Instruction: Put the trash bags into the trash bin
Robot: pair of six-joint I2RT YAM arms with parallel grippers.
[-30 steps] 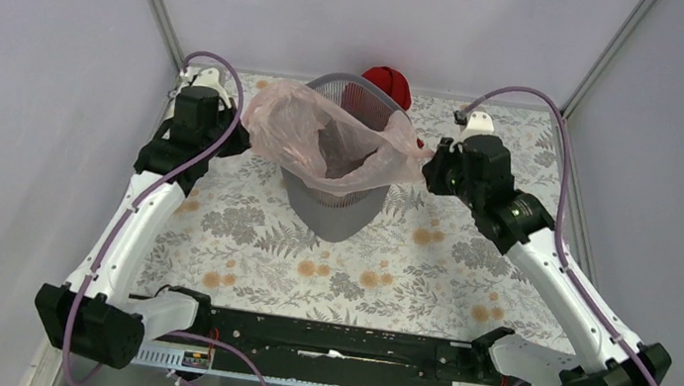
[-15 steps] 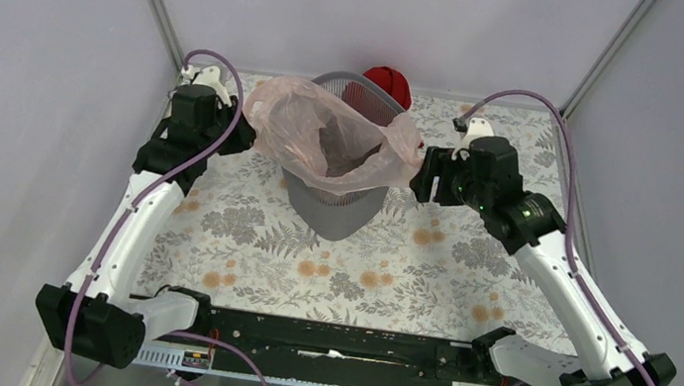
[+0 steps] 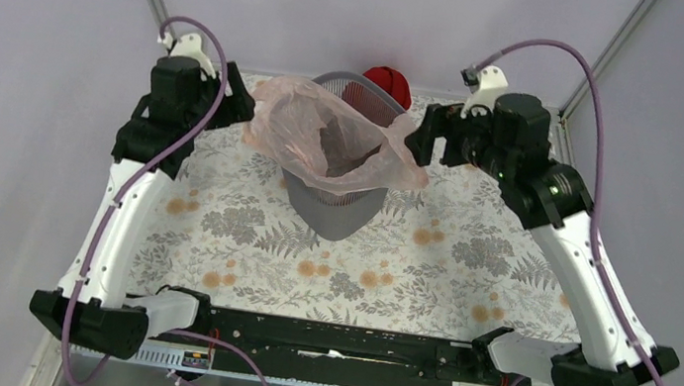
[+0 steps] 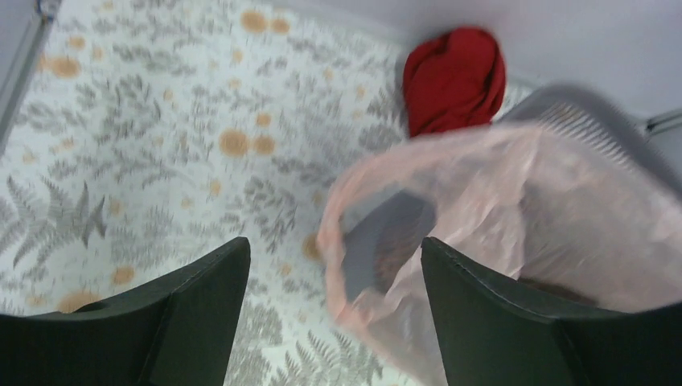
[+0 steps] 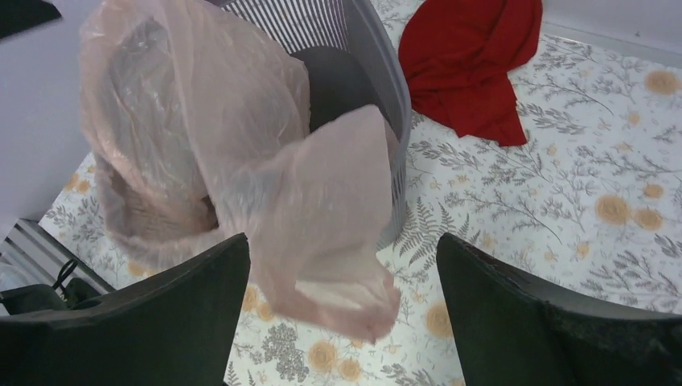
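The pale pink, filmy trash bag [image 3: 325,141] lies spread open over the mouth of the grey mesh trash bin [image 3: 331,207], its edges drooping outside the rim on both sides. My left gripper [image 3: 241,108] hovers open just left of the bag, holding nothing; the left wrist view shows the bag [image 4: 515,209] ahead of the open gripper [image 4: 334,245]. My right gripper [image 3: 420,136] is open at the bag's right flap. In the right wrist view that flap [image 5: 322,241] hangs loose over the bin wall [image 5: 378,72], between the spread fingers of the gripper [image 5: 342,239] but untouched.
A dark red cloth bundle [image 3: 388,81] lies on the flowered table cover [image 3: 428,264] just behind the bin, near the back wall. Metal frame posts rise at the back corners.
Both grippers have opened and let go of the bag. Both arms have drawn back and upward from the bin, and the bag's edges have slumped over the rim.
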